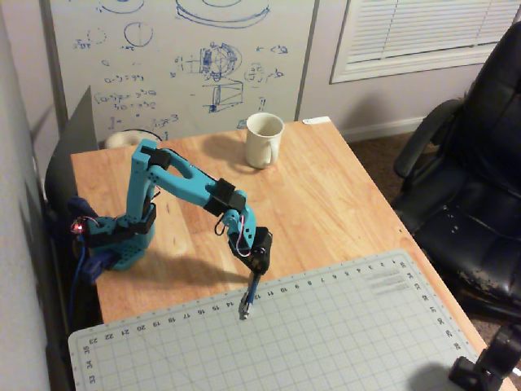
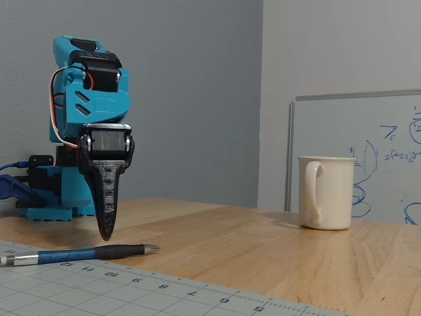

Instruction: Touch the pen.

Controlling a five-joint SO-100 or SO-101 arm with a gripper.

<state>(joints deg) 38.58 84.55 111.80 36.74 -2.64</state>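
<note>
The pen [image 1: 247, 298] lies on the far edge of the grey cutting mat [image 1: 342, 334], with a dark blue barrel and a silvery end. In the fixed view the pen [image 2: 79, 253] lies flat, pointing right. My black gripper [image 1: 255, 271] points down at the pen's far end. In the fixed view the gripper [image 2: 105, 234] hangs with its tip just above the pen's dark grip. The jaws look pressed together into one point and hold nothing. I cannot tell whether the tip touches the pen.
A cream mug [image 1: 263, 138] stands at the table's far edge, also in the fixed view [image 2: 325, 192]. A whiteboard [image 1: 179, 57] leans behind the table. A black office chair [image 1: 468, 171] is at the right. A dark camera mount [image 1: 487, 366] sits at the near right corner.
</note>
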